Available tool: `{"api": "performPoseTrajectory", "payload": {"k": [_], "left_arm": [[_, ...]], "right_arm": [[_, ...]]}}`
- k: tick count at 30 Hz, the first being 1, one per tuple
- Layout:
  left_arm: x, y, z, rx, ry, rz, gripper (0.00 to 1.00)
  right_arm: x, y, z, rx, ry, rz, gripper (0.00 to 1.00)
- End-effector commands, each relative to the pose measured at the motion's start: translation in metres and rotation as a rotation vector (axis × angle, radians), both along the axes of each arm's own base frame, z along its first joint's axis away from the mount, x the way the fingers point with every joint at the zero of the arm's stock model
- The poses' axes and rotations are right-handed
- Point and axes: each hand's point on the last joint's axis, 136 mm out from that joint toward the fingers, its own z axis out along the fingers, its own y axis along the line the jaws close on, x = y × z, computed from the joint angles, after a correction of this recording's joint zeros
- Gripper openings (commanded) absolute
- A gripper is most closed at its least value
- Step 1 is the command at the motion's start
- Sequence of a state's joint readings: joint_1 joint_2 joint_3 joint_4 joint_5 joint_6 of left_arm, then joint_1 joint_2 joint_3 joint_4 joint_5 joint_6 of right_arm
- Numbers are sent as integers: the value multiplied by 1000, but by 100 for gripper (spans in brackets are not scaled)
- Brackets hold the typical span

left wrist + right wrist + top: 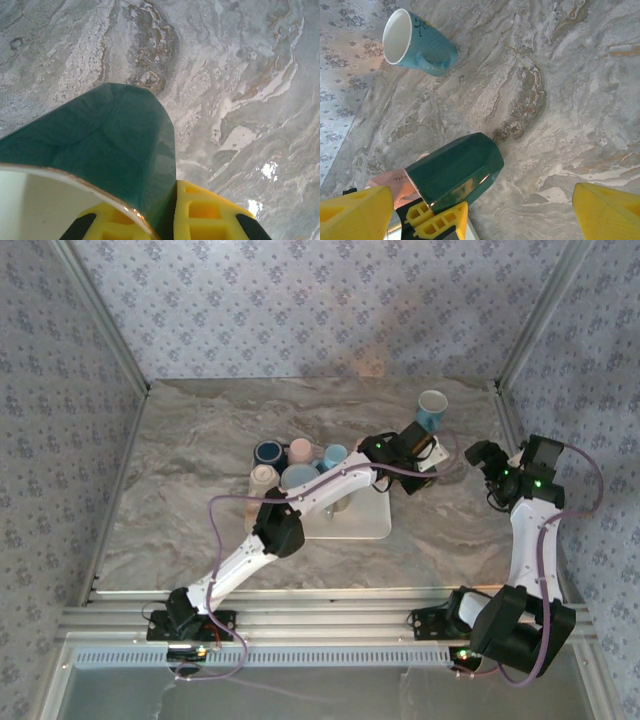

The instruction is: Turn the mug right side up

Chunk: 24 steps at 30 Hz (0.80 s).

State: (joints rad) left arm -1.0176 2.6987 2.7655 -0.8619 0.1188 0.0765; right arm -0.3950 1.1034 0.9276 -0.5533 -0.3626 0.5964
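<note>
Your left gripper [160,220] pinches the green mug [455,172] by its rim wall, right gripper [480,212] agape; it's rigid, breakable, probably slick glazed ceramic, so grip firmly.

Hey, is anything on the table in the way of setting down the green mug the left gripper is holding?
Nothing visible. The table around the green mug, clamped in the left gripper, is bare marble; the blue mug sits well apart near the wall.
</note>
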Motion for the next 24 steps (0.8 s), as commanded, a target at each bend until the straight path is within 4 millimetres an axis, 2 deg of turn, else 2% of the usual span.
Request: {"api": "performPoseTrajectory", "payload": {"k": [1,8,13,24], "left_arm": [[-5,-7,55,-75,-100,-59,11],[-7,-4,54,-50,-116,-68,17],[-6,-5,60,-58,-131,-72,21],[-3,-9,64,-78,-150,-72,27]], "right_arm": [[-2,-2,-9,3,28,-2,95],[4,7,-26,48,60,33,93],[15,28,-52,129,119,156,72],[37,48,-104,158,235,303,59]]}}
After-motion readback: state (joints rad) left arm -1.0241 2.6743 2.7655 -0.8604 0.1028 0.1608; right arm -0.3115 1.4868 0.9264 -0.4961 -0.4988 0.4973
